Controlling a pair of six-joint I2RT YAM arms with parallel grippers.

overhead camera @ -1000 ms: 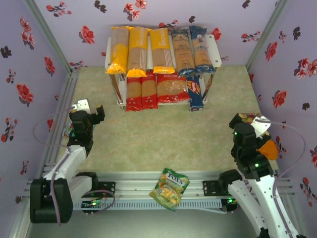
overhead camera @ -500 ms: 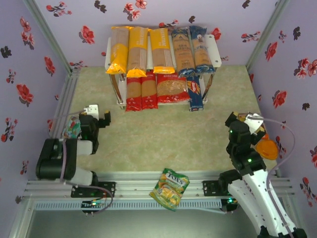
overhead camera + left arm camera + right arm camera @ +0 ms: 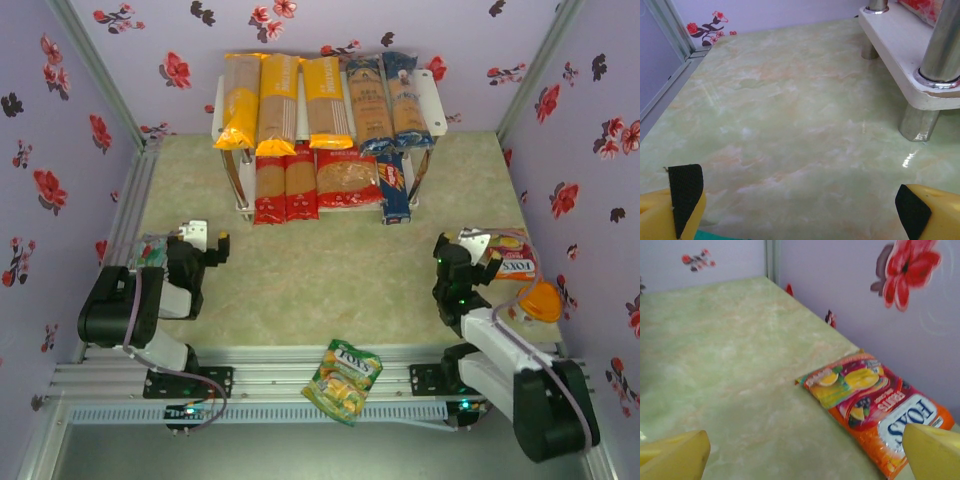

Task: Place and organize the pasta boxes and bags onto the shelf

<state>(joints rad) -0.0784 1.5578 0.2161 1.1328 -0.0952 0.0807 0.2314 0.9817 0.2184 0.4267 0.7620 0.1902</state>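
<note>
- 5 packs [image 3: 320, 100] sat on shelf [image 3: 436, 105] top, 4 below; task looked done.
- L pincer [image 3: 212, 246] & R pincer [image 3: 482, 252] both spread, empty, low by counter [image 3: 320, 265].

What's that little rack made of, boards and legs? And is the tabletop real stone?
The shelf boards look like white painted wood or plastic: smooth, fairly matt, rounded edges. The legs look like polished metal, with mirror-like highlights. The tabletop has green marble veining and a soft gloss reflecting a leg; stone or printed laminate, I cannot tell.
</note>
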